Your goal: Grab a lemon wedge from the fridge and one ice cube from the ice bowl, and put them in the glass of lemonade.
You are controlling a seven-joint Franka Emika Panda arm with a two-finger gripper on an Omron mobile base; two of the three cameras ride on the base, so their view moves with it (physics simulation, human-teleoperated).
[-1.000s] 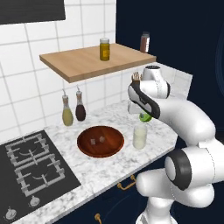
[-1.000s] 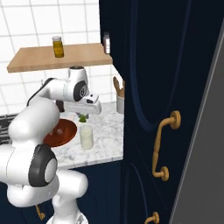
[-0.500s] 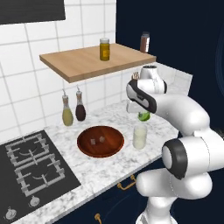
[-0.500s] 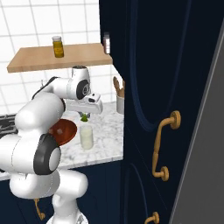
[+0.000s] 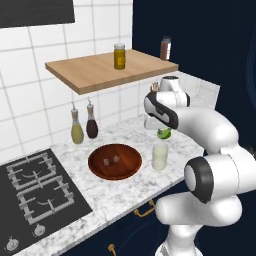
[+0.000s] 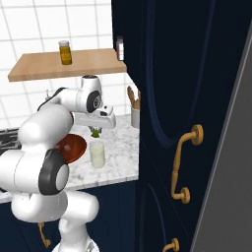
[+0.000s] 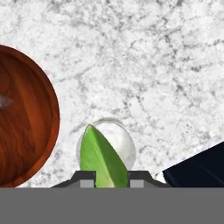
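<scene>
Above the glass of lemonade (image 5: pixel 160 155), we see the gripper (image 5: pixel 162 132) pinching the lemon wedge (image 5: pixel 163 133), its two dark fingertips (image 7: pixel 87 178) pressed against either side of the fruit. The wedge is a small, smooth, leaf-shaped piece in bright yellow-green, pointed at its free end and broadest where the fingers clamp it. In the hand view it lies right over the round mouth of the tumbler, whose clear rim rings pale, whitish liquid. From the left base view the wedge hangs just over the glass rim, not touching it as far as we can tell.

The glass is a straight-sided clear cylinder standing upright on the white marble counter (image 5: pixel 120 192), a glossy surface veined with grey. Just to its left sits the ice bowl (image 5: pixel 115 161), wide, shallow and round, made of reddish-brown wood with visible grain; two small pale ice cubes (image 5: pixel 112 160) rest on its floor. Bowl and glass stand near each other but apart.

Farther left lies a black gas hob (image 5: pixel 37 190) with grey grates. At the far wall, two slim bottles (image 5: pixel 84 126) stand below a flat pale wooden shelf (image 5: pixel 107 71) carrying a yellow jar (image 5: pixel 119 56). Navy cabinet fronts with gold handles (image 6: pixel 183 167) fill the right side.
</scene>
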